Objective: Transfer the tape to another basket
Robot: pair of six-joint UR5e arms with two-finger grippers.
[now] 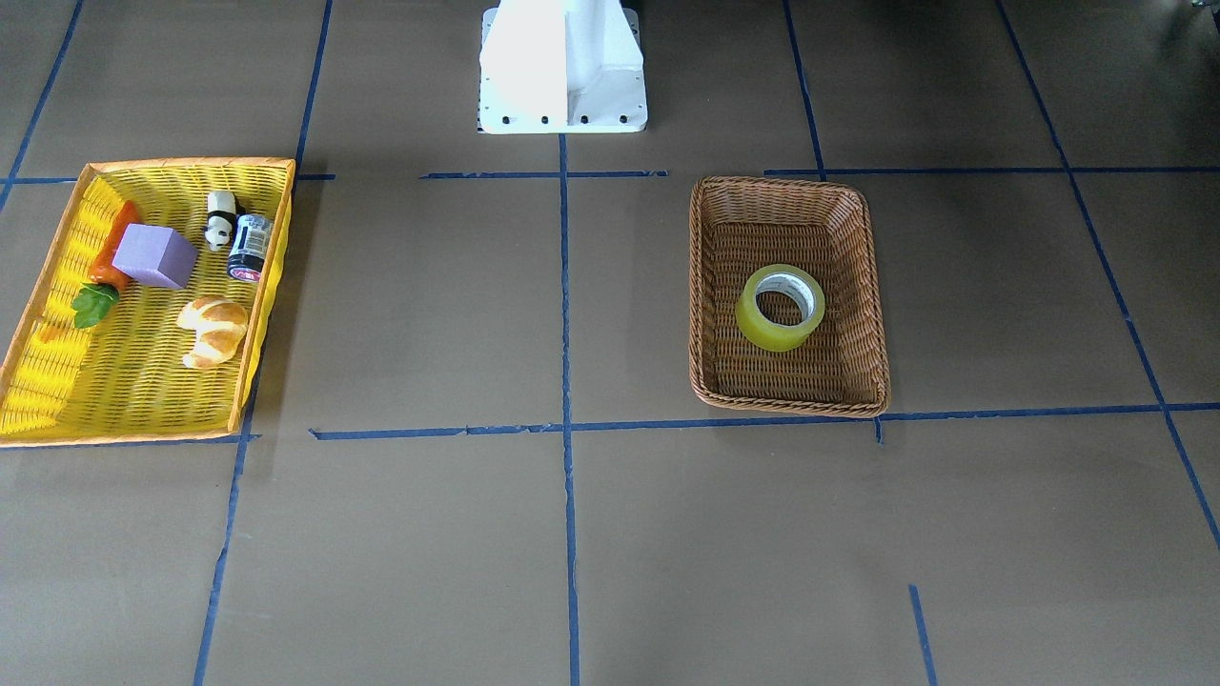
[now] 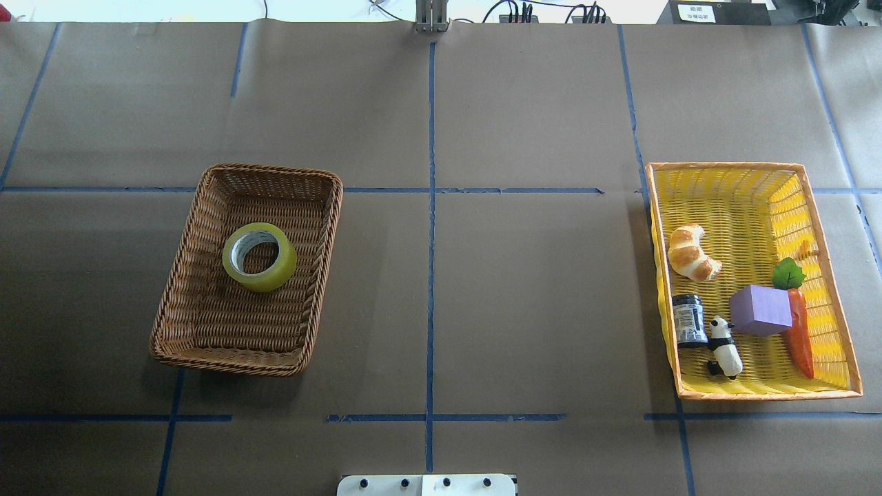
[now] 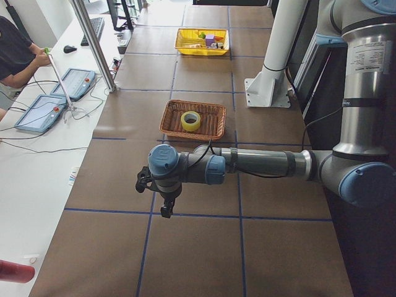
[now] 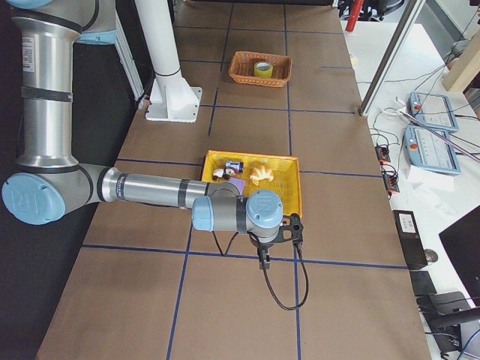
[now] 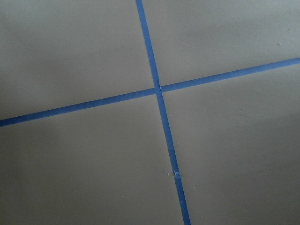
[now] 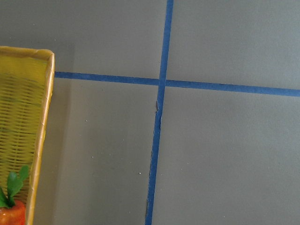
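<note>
The tape (image 2: 275, 272), a yellow-green roll with a pale core, lies flat in the brown wicker basket (image 2: 324, 262) on the robot's left half of the table. Both show in the front view too, the tape (image 1: 777, 335) inside the basket (image 1: 701, 286). My left gripper (image 3: 166, 212) hangs over bare table well away from the basket (image 3: 170, 120), seen only in the left side view. My right gripper (image 4: 264, 262) hangs over the table beside the yellow basket, seen only in the right side view. I cannot tell whether either is open or shut.
A yellow mesh basket (image 2: 730, 165) on the robot's right holds a croissant (image 2: 692, 253), a purple block (image 2: 759, 310), a carrot (image 2: 799, 334), a small can (image 2: 689, 318) and a panda figure (image 2: 725, 346). The white robot base (image 1: 562, 67) stands at the table's middle edge.
</note>
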